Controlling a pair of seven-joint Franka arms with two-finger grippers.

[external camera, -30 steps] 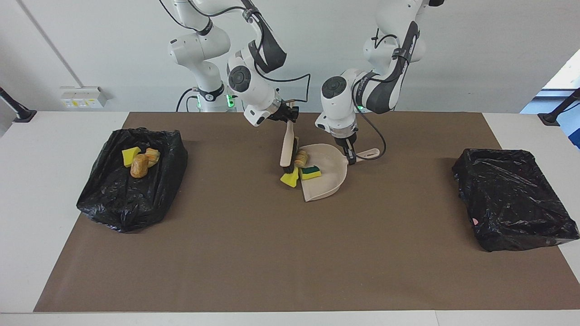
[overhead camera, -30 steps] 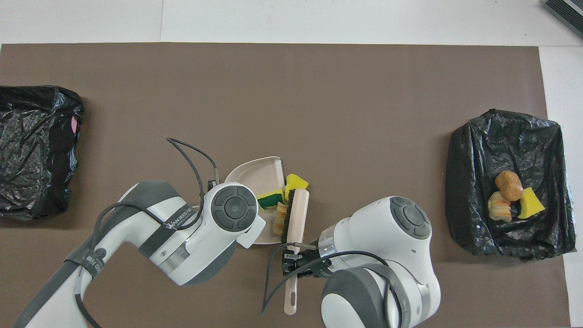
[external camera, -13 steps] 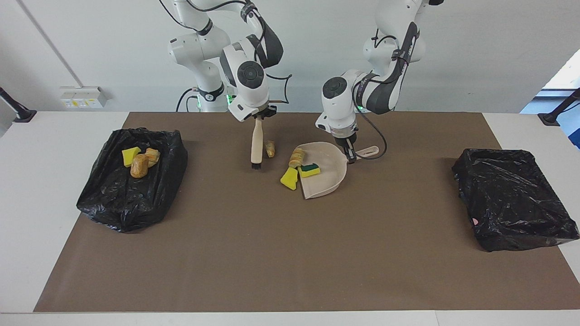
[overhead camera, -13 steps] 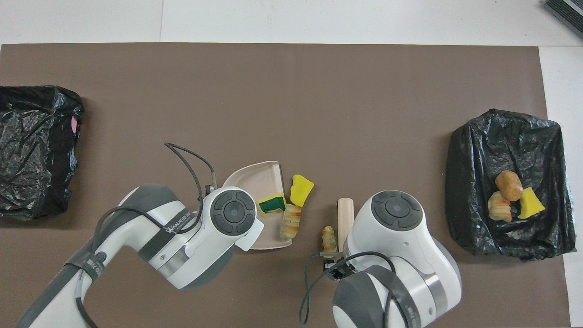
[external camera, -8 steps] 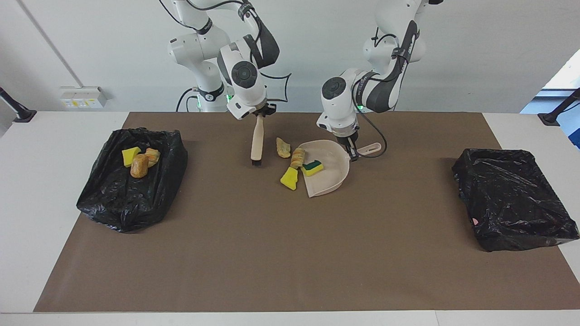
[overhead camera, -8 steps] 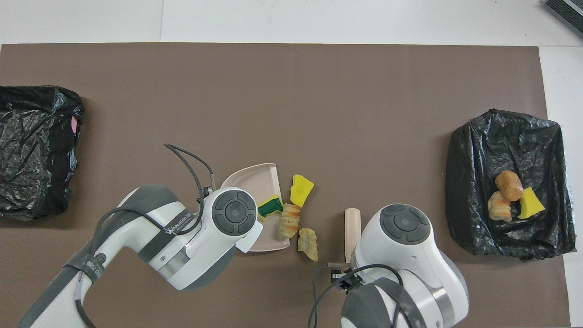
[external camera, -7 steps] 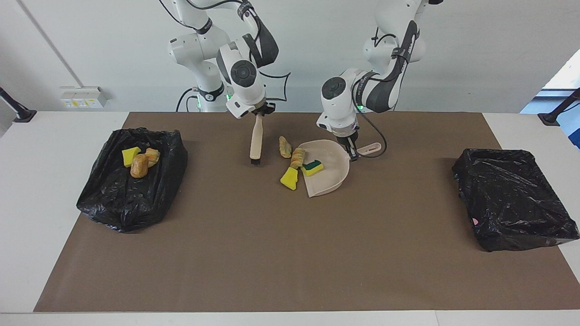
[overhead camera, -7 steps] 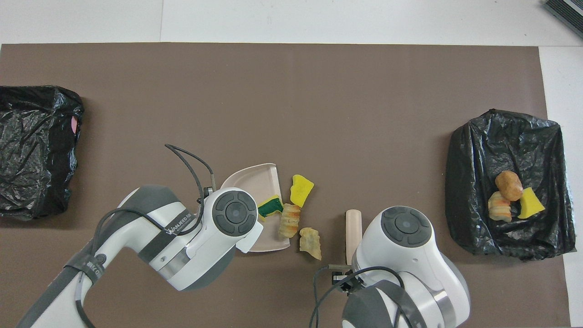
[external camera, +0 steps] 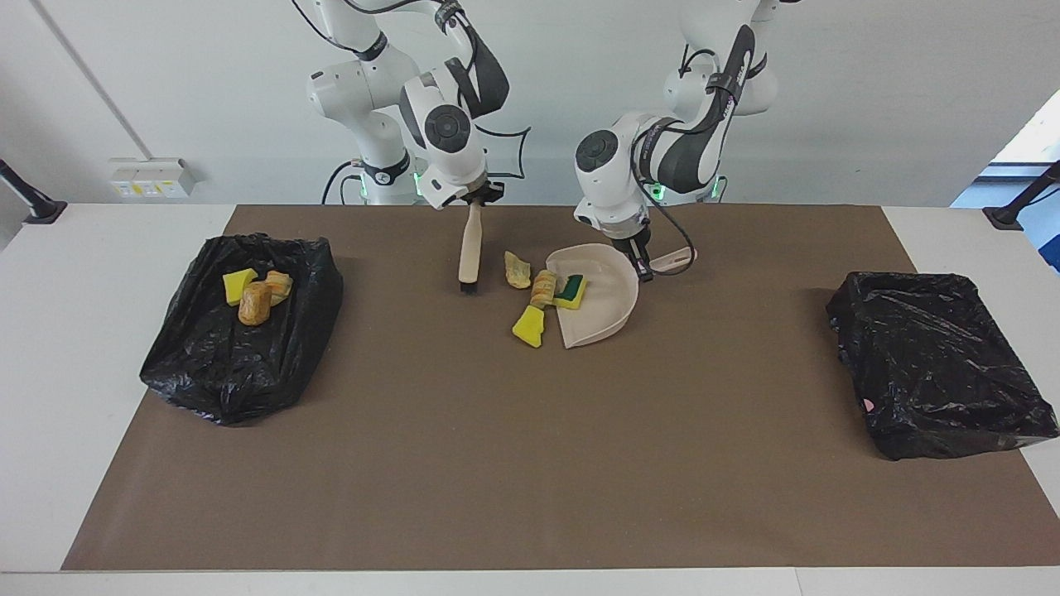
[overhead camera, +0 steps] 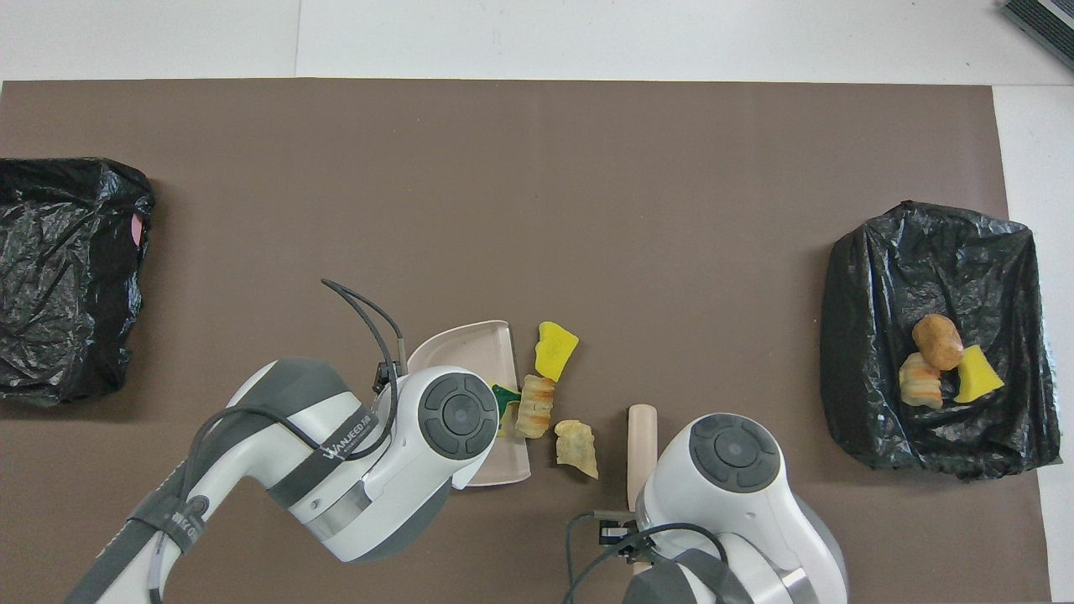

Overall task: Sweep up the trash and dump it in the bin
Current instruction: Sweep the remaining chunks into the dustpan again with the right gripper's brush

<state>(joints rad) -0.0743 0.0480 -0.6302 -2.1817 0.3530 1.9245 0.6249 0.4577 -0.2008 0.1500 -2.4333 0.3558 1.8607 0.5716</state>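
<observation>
My right gripper (external camera: 474,201) is shut on the top of the beige brush (external camera: 469,248), which slants out from the gripper with its dark bristles at the mat. My left gripper (external camera: 639,266) is shut on the handle of the beige dustpan (external camera: 609,300). A green-backed sponge (external camera: 571,289) lies in the pan near its lip, and a striped bread lump (external camera: 543,287) rests at the lip. A tan lump (external camera: 517,270) sits between pan and brush. A yellow sponge (external camera: 529,326) lies on the mat just off the lip. In the overhead view both arms hide their grippers.
A black-bagged bin (external camera: 240,372) at the right arm's end holds a yellow sponge (external camera: 238,284) and two brown lumps (external camera: 254,303). A second black-bagged bin (external camera: 936,364) stands at the left arm's end. The brown mat (external camera: 497,463) covers the table.
The left gripper has drawn the dustpan nearer to the robots and turned it; the green-backed sponge slid toward the lip. The tan lump has shifted from beside the brush toward the pan.
</observation>
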